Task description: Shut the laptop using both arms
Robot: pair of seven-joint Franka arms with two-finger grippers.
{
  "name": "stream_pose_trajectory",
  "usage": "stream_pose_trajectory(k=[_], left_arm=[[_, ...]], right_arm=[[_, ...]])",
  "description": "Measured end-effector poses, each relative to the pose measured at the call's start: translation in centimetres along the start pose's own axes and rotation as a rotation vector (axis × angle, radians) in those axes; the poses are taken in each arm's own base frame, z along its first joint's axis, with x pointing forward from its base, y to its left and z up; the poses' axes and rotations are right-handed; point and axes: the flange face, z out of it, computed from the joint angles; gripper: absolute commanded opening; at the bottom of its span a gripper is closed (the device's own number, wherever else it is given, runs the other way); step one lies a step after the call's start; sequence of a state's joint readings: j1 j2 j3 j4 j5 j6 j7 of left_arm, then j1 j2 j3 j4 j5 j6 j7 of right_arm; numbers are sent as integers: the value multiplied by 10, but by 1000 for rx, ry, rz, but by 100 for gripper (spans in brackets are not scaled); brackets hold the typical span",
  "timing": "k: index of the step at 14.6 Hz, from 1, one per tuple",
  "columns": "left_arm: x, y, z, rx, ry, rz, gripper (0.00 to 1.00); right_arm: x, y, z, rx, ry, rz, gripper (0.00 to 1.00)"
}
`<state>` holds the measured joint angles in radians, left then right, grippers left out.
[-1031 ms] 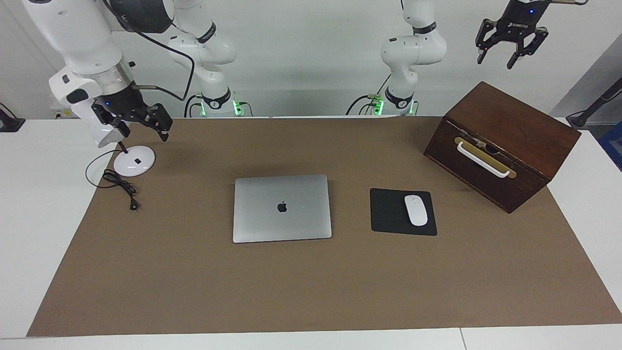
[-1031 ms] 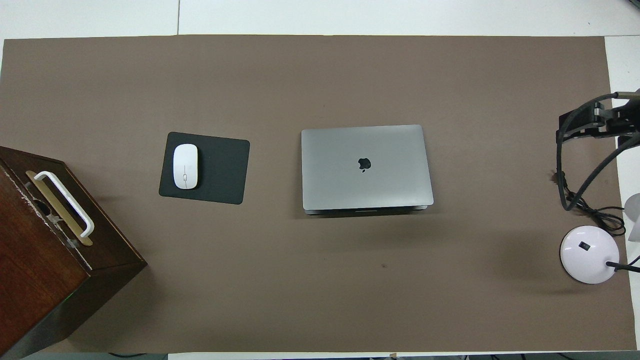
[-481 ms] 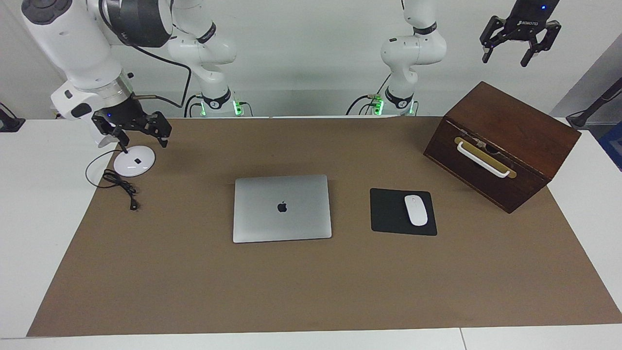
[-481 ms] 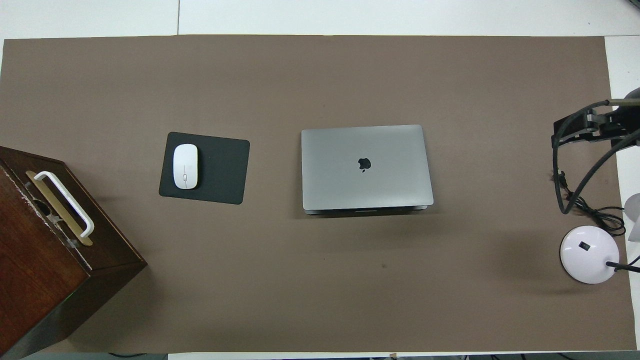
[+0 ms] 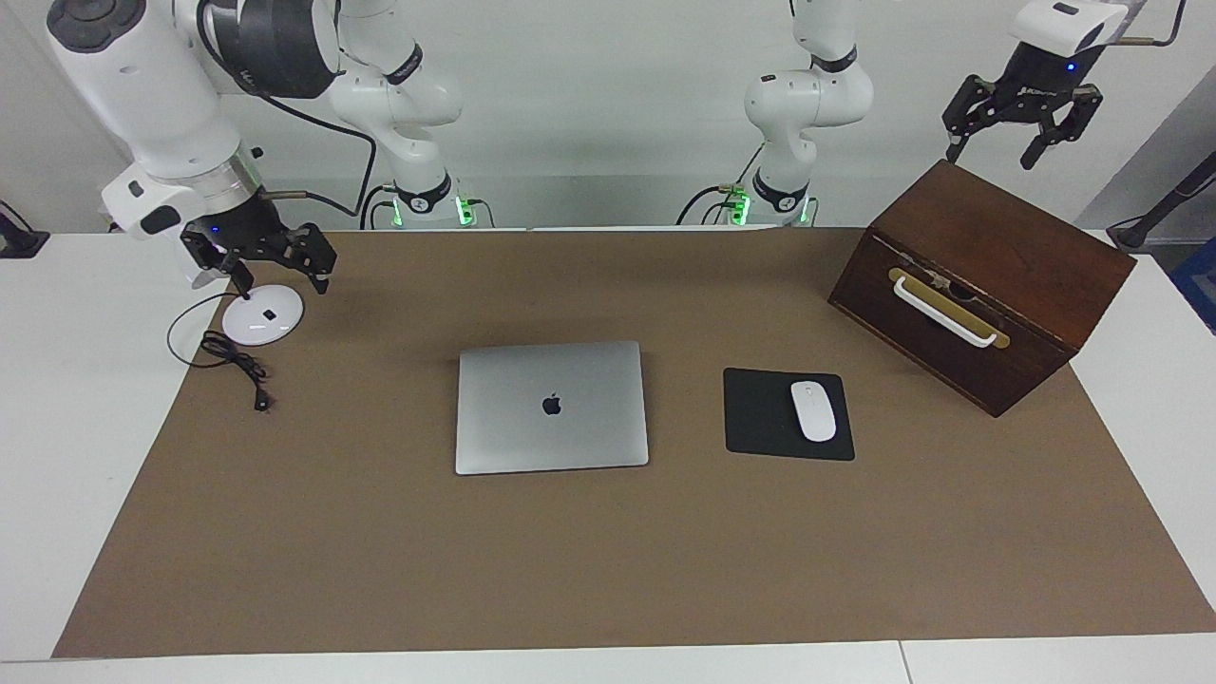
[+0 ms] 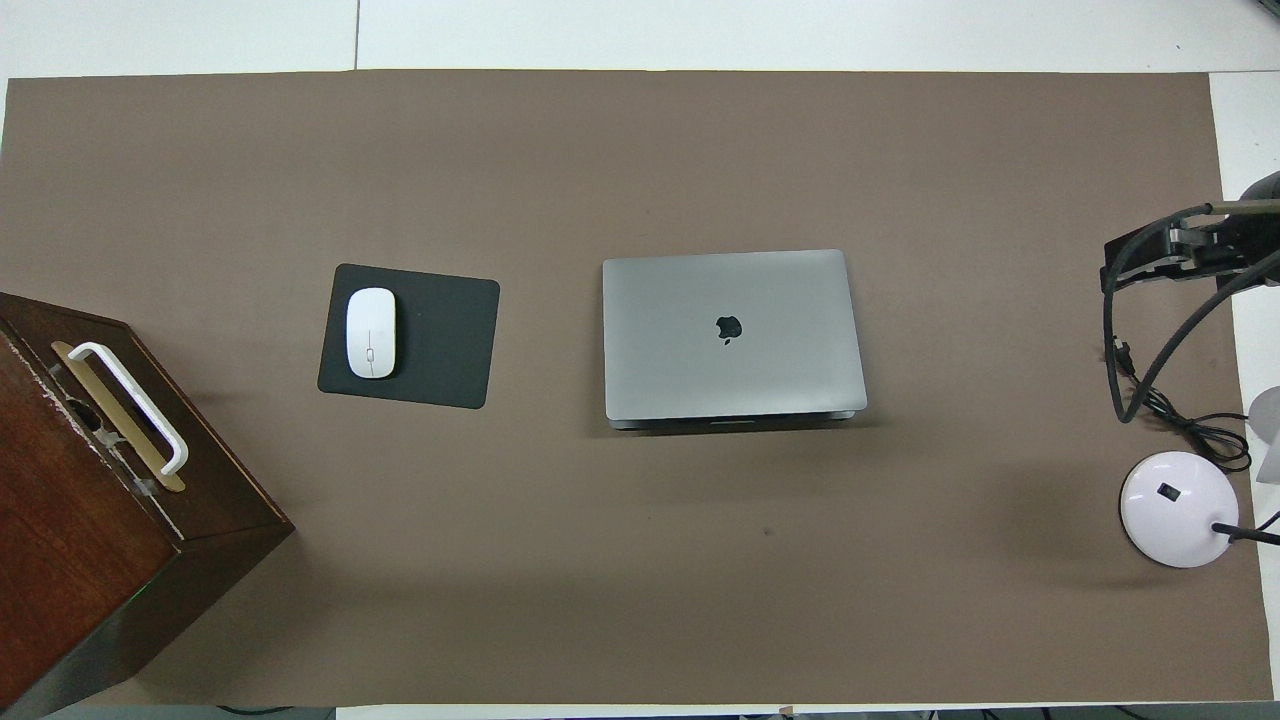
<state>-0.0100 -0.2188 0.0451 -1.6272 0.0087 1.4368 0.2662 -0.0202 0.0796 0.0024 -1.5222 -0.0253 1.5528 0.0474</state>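
The silver-grey laptop [image 5: 551,407] lies flat on the brown mat with its lid down and the apple logo up; it also shows in the overhead view [image 6: 733,333]. My right gripper [image 5: 282,274] is open and empty, in the air beside the white lamp base at the right arm's end of the table. It shows at the edge of the overhead view [image 6: 1150,262]. My left gripper [image 5: 1022,142] is open and empty, high over the wooden box. Both grippers are well apart from the laptop.
A black mouse pad [image 5: 765,418] with a white mouse [image 5: 813,410] lies beside the laptop, toward the left arm's end. A dark wooden box [image 5: 983,280] with a white handle stands there too. A white lamp base [image 5: 262,314] and its black cable [image 5: 233,366] lie at the right arm's end.
My left gripper has moved at the same height over the wooden box. My right gripper has shifted slightly by the lamp base. The laptop has not moved.
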Motion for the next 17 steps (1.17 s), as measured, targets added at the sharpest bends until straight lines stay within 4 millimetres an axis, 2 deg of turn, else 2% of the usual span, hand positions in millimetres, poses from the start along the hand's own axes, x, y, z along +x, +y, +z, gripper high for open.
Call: stream_pose_trajectory(k=[4, 8, 12, 17], left_arm=[[24, 6, 19, 0, -8, -31, 100], [41, 22, 26, 6, 19, -63, 100], [46, 31, 28, 9, 30, -63, 100], [46, 28, 38, 7, 11, -94, 100]], right_arm=[[0, 0, 0, 0, 1, 0, 100], [0, 0, 0, 0, 1, 0, 100], [0, -1, 0, 0, 1, -1, 100], [0, -1, 0, 0, 1, -2, 100]])
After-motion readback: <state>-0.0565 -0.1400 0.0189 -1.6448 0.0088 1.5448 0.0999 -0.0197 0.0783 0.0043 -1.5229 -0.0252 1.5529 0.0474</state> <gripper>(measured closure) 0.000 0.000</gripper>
